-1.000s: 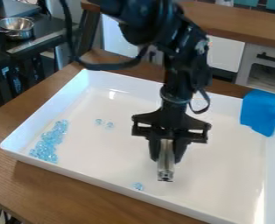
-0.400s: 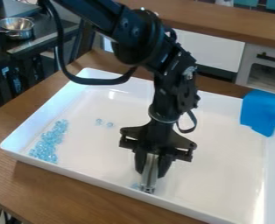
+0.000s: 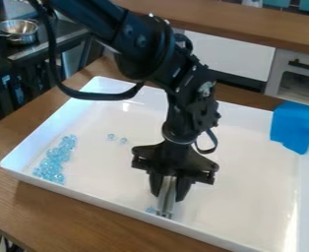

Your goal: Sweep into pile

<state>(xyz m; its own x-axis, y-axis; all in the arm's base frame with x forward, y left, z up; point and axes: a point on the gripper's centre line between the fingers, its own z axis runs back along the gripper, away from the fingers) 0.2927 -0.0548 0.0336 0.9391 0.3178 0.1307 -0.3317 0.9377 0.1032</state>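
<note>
My gripper point(image 3: 164, 214) is low over the white tray point(image 3: 249, 197), near its front wall at the middle. Its pale grey fingers point(image 3: 162, 197) stand pressed together, shut, pointing down at the tray floor. Just left of the tips lies a small pale blue bead group point(image 3: 150, 210), partly hidden by them. The larger heap of clear blue beads point(image 3: 52, 165) is spread in a band along the tray's left side. Two small bead clumps point(image 3: 111, 137) lie apart, to the right of the band and farther back.
Tray walls rise on all sides, the front wall point(image 3: 105, 200) close to my fingertips. A blue cloth point(image 3: 295, 125) hangs over the back right corner. The tray rests on a wooden table point(image 3: 58, 216). A metal pot point(image 3: 17, 30) stands far back left.
The gripper has moved left and toward the front wall, coming down beside the small front beads. Those beads now sit slightly farther left. The left band and the two clumps have not moved.
</note>
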